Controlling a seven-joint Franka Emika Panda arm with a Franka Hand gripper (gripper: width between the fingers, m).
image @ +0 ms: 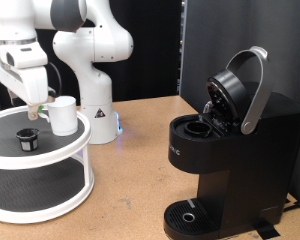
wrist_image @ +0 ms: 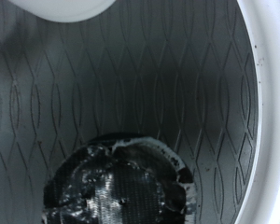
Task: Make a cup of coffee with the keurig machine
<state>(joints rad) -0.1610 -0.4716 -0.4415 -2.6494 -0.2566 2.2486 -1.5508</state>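
Observation:
The white cup (image: 62, 115) stands on the top tier of a round white two-tier stand (image: 50, 160), at the exterior view's left. A small dark coffee pod (image: 28, 139) sits on the same tier, just in front of the cup. My gripper (image: 33, 110) hangs a little above the pod, beside the cup. In the wrist view the pod (wrist_image: 117, 187) lies on the dark patterned mat, with the cup's edge (wrist_image: 70, 7) at the frame border; my fingers do not show there. The black keurig machine (image: 235, 150) stands at the right with its lid (image: 240, 85) raised and its pod chamber open.
The stand's white rim (wrist_image: 268, 112) curves around the mat. The arm's white base (image: 95, 100) stands behind the stand. The keurig's round drip tray (image: 190, 215) is bare. Brown tabletop lies between the stand and the machine.

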